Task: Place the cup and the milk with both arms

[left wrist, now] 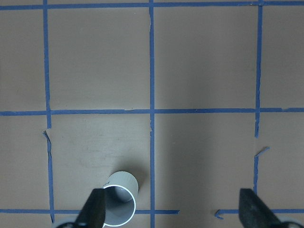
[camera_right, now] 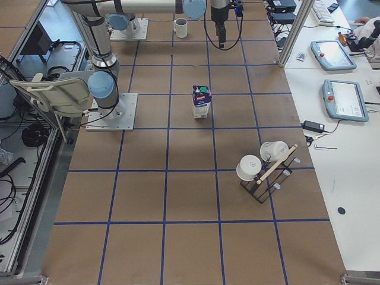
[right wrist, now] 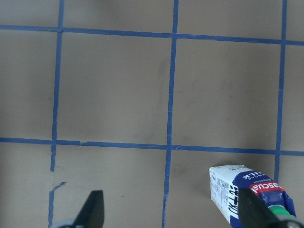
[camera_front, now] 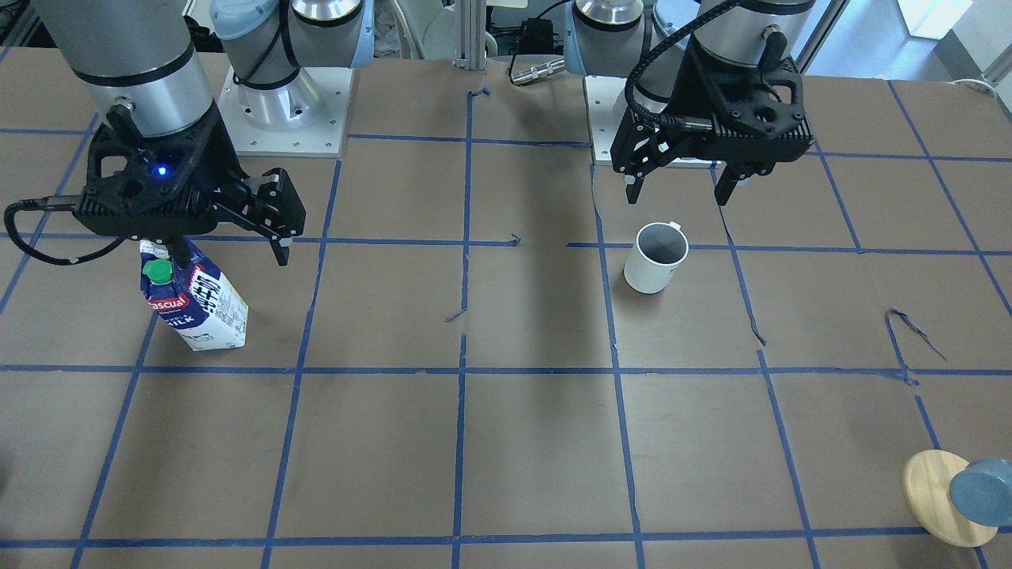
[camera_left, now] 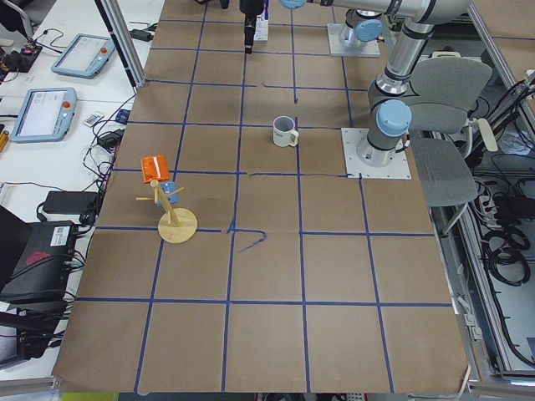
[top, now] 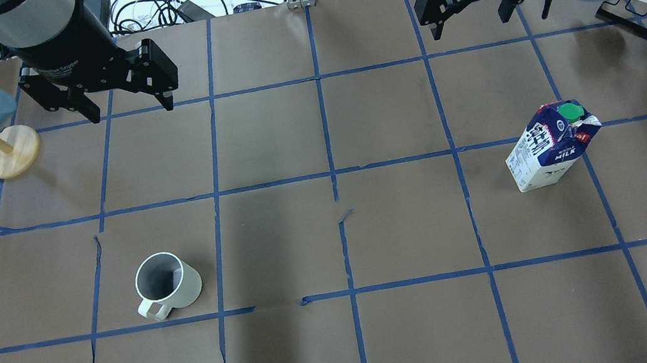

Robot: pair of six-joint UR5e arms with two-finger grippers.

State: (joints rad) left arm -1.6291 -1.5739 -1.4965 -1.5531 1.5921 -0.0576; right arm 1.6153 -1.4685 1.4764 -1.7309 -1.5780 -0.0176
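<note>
Brown paper gridded with blue tape (top: 326,130) covers my table (top: 281,238). Overhead, the milk (top: 550,153), lettered "Pascual" on red and "MILK", stands at 3 o'clock, and the cup (top: 168,284) at 8 o'clock. My left gripper (left wrist: 173,209) and right gripper (right wrist: 173,209) hang wide apart, holding nothing.
</note>
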